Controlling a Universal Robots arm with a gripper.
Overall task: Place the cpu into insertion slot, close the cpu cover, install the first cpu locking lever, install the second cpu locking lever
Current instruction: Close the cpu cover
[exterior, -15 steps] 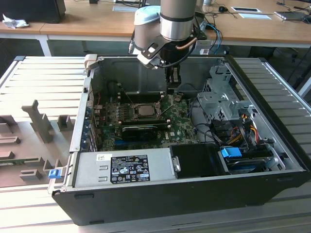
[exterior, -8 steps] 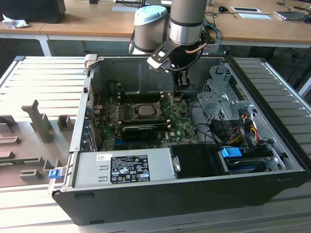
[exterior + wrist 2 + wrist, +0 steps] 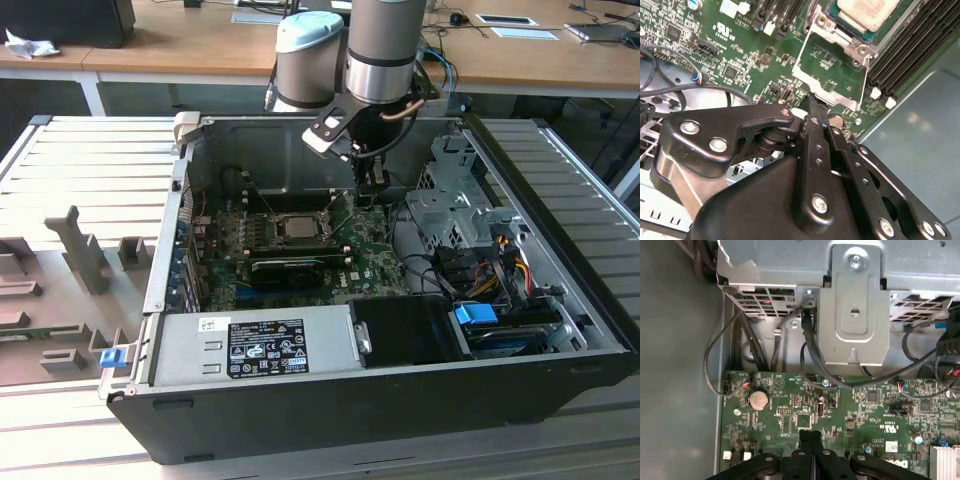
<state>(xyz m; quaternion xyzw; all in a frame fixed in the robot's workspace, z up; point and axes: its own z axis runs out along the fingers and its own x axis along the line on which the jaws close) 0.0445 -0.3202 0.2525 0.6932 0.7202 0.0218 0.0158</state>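
Ribbed grey worktop (image 3: 90,160), open computer case (image 3: 400,420). Tool (image 3: 812,102) pressed together, tip at the edge of the raised cover (image 3: 842,98), possibly touching. Chip (image 3: 867,12) sits in the socket (image 3: 860,49) just beyond.

Silver cpu (image 3: 867,12) flat in insertion slot (image 3: 858,50); silvery cpu cover (image 3: 827,90) open beside it

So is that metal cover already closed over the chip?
No, the cpu cover stands open, leaving the cpu bare.
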